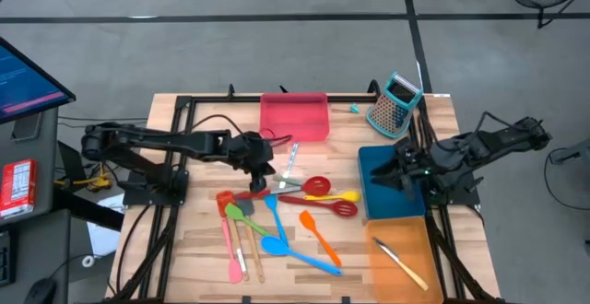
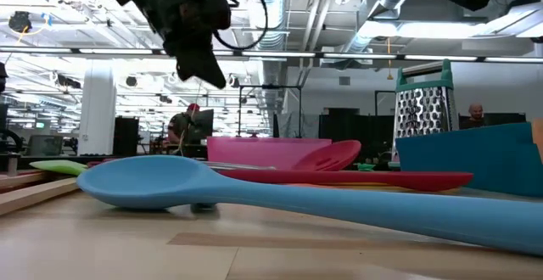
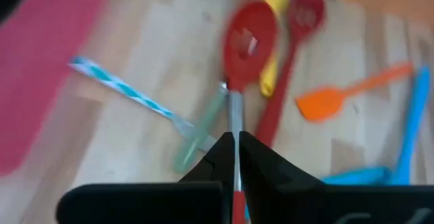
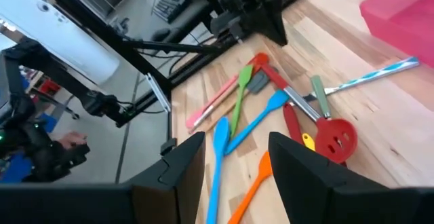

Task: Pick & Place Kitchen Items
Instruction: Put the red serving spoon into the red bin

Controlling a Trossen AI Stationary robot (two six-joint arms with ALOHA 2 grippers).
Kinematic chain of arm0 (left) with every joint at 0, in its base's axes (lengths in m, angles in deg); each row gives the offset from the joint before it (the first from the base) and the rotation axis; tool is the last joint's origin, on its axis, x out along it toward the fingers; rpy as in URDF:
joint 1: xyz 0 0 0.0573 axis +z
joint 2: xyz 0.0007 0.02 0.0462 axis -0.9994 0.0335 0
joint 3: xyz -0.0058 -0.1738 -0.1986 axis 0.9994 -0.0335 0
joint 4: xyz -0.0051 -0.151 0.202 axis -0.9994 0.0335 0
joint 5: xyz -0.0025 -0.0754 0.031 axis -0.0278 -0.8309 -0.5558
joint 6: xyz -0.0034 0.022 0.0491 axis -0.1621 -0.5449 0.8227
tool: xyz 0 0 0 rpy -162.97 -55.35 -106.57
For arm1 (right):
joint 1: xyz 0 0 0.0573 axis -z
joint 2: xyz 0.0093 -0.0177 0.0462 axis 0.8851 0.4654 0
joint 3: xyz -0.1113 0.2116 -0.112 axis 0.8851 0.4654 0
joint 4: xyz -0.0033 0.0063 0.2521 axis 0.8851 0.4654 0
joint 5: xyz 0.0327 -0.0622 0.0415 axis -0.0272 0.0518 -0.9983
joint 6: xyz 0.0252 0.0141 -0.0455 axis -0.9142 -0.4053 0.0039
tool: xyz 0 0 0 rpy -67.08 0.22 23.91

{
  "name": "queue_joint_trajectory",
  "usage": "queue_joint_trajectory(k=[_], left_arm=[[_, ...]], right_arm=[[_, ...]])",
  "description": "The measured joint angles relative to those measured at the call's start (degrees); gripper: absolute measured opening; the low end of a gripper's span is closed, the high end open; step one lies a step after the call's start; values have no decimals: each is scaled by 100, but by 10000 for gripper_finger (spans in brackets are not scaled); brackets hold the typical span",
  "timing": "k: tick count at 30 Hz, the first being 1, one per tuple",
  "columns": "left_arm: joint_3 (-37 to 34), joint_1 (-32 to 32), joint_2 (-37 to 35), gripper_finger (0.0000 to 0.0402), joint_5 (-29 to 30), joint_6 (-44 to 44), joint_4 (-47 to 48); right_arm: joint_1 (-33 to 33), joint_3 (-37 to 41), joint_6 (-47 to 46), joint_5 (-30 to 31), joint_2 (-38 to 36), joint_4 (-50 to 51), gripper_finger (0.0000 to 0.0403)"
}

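Wooden table (image 1: 194, 239) | left gripper (image 1: 263, 181) above red slotted spoon (image 1: 309, 186) | right gripper (image 1: 392, 170) apart

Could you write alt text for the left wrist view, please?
The left gripper is above the metal handle of a red slotted spoon lying on the wooden table. Around it lie a yellow spoon, an orange spatula, blue utensils and a teal-patterned fork.

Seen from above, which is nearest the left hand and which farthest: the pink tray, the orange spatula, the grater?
From the left hand:
1. Pink tray, just beyond it at the table's back.
2. Orange spatula, toward the front.
3. Grater, far back right corner.
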Motion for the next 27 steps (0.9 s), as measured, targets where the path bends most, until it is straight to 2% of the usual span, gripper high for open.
queue_joint_trajectory(k=[5,12,16,19,27], left_arm=[[0,-109,401,75,-720,384,-32],[-3,-264,1052,194,-690,709,-69],[-3,-265,1373,241,-231,322,-130],[-5,-263,1487,253,84,181,-126],[-5,-439,1612,234,139,377,-181]], right_arm=[[0,-2,0,-4,14,10,161],[0,-2,11,-11,1,96,161],[-1,-2,44,-13,1,97,161],[0,-2,44,-13,1,116,161],[-1,-2,44,-15,1,117,161]])
